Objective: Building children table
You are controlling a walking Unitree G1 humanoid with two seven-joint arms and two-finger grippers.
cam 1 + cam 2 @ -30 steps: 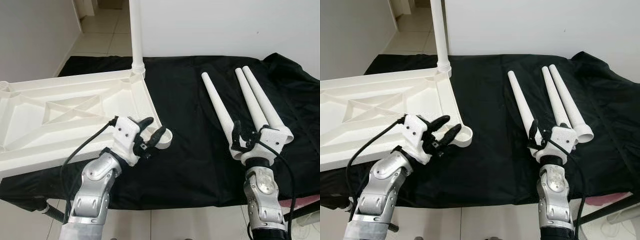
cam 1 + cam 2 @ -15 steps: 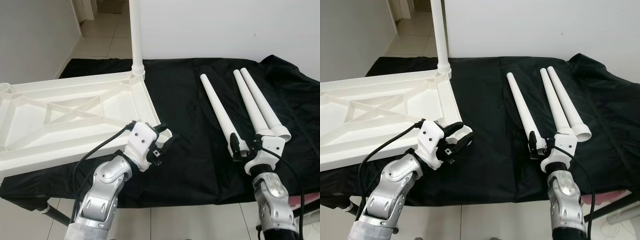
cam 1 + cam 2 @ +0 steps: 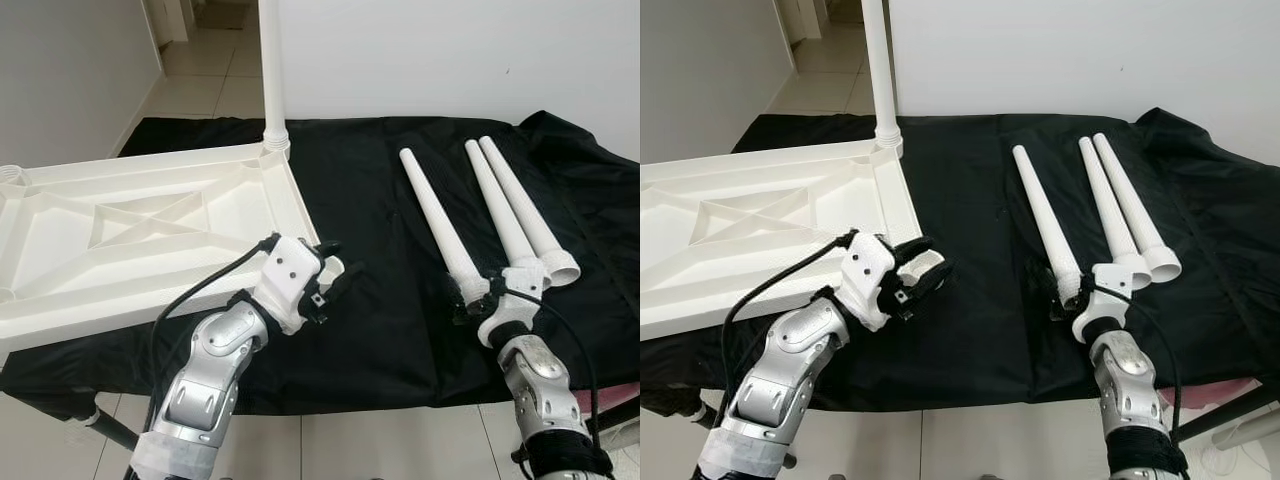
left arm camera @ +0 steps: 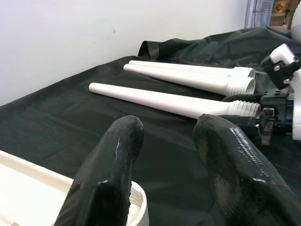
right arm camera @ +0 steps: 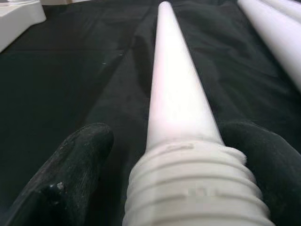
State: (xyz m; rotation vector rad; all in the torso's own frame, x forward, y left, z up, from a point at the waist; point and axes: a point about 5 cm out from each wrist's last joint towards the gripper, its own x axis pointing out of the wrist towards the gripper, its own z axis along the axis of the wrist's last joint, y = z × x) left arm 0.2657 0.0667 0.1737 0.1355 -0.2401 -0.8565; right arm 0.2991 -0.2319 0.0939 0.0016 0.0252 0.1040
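Three loose white legs lie on the black cloth (image 3: 380, 200) that covers the table, all to the right of the upturned white tabletop (image 3: 130, 230). I take the tabletop as my landmark: it rests underside up at the cloth's left end, and a fourth leg (image 3: 270, 70) already stands upright in its far right corner socket.

My right end effector (image 3: 475, 297) sits at the threaded end of the nearest leg (image 3: 435, 215), the loose one closest to the tabletop. From the right wrist view, its fingers (image 5: 70, 174) are spread with the leg's ribbed collar between them; I cannot tell whether they actually press on it. The other two legs (image 3: 520, 210) lie side by side further right, touching each other.

My left end effector (image 3: 330, 280) hovers at the tabletop's near right corner, fingers parted, just over the empty round socket (image 4: 136, 207) there. Past its fingertips (image 4: 117, 150), the left wrist view shows the three loose legs and the right end effector.
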